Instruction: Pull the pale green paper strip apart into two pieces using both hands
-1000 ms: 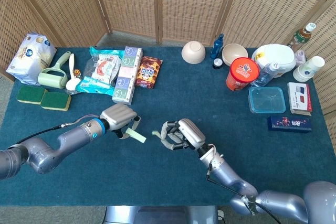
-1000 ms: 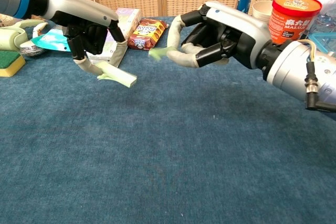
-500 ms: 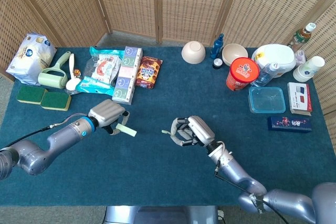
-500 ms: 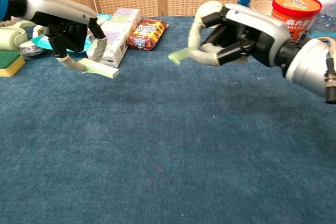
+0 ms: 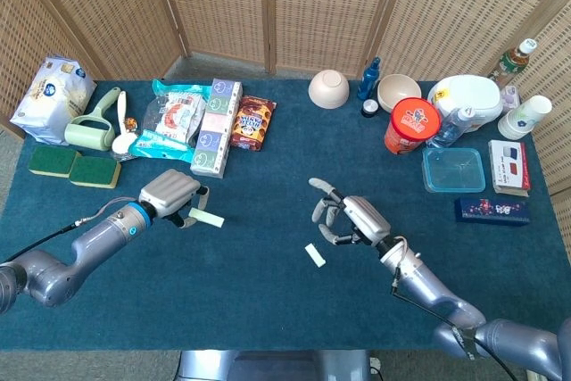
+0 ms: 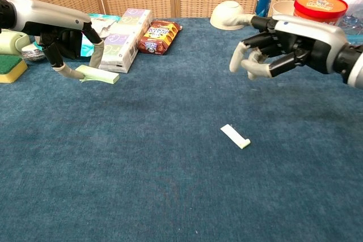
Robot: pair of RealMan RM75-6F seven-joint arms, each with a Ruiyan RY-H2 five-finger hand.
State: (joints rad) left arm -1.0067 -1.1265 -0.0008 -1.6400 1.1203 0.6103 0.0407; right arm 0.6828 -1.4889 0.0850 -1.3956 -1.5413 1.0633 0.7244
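Note:
The pale green paper strip is in two pieces. My left hand (image 5: 171, 195) (image 6: 68, 49) pinches one piece (image 5: 206, 218) (image 6: 99, 75) low over the cloth at the left. The other piece (image 5: 315, 254) (image 6: 235, 136) lies loose on the blue tablecloth (image 5: 268, 301) near the middle. My right hand (image 5: 352, 220) (image 6: 278, 46) hovers above and to the right of that loose piece, its fingers spread and nothing in them.
Snack packets and a box (image 5: 217, 125) lie behind my left hand, with sponges (image 5: 73, 167) and a lint roller (image 5: 94, 127) further left. An upturned bowl (image 5: 328, 89), a red tub (image 5: 412, 124), a clear container (image 5: 453, 169) and boxes stand at the back right.
My right hand has spread its fingers and let its piece drop onto the cloth, then moved right. My left hand has drawn further left with its piece.

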